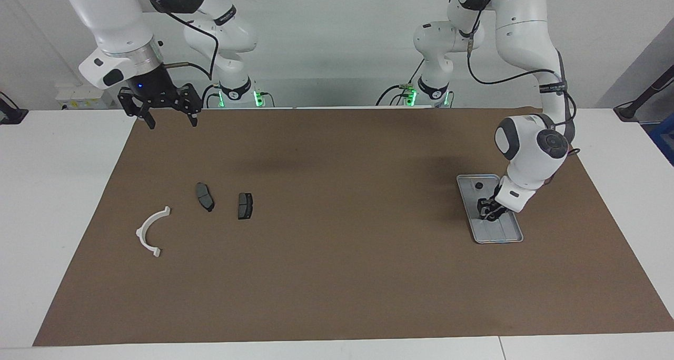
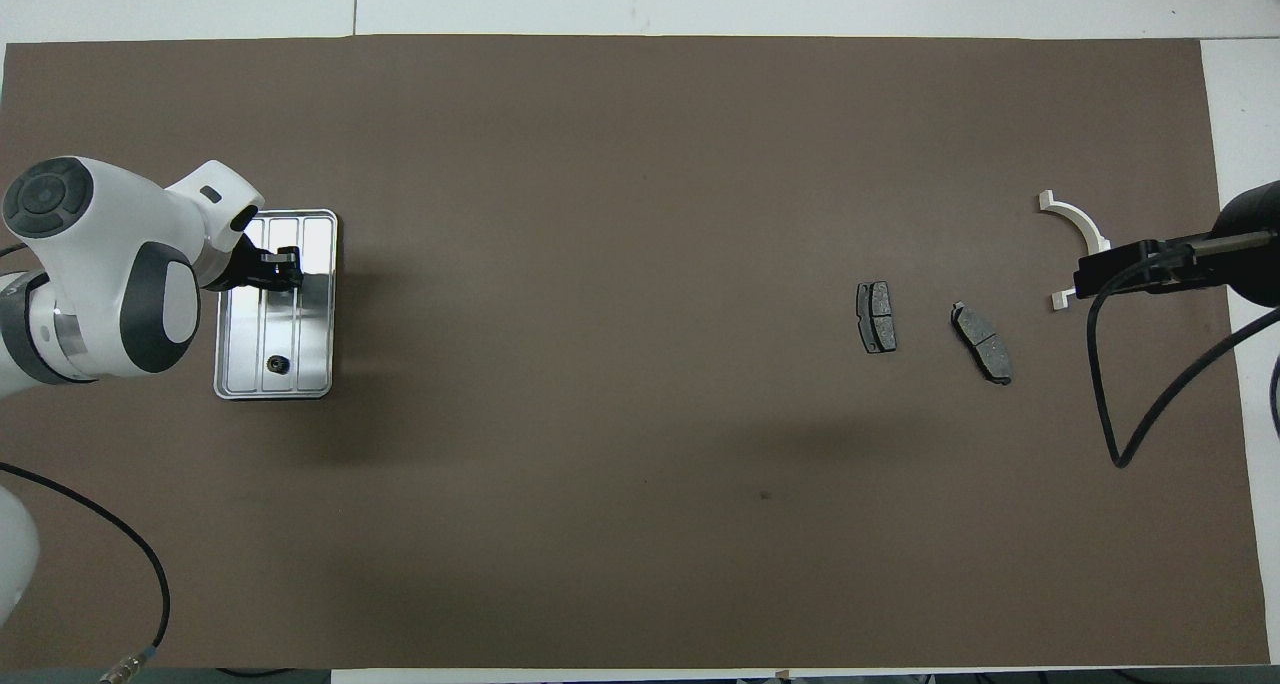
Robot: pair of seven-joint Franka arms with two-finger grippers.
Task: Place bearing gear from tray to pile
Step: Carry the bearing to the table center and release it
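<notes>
**Closing on a gear in the tray**

My left gripper [image 1: 491,212] is down in the tray [image 1: 513,235], its fingers drawn in around a gear; whether it is firmly clamped I cannot tell. A second gear [image 1: 478,185] lies nearer the robots. My right gripper [image 1: 166,113], fingers apart, waits high, since the pile [image 1: 206,197] is the destination.

Broad bare brown mat [image 1: 342,276] lies between the ribbed silver metal tray [image 1: 513,232] and the white half-ring plastic bracket [image 1: 150,232]; only two dark grey brake pads [image 1: 205,197], lying flat beside the bracket, break that open stretch.
</notes>
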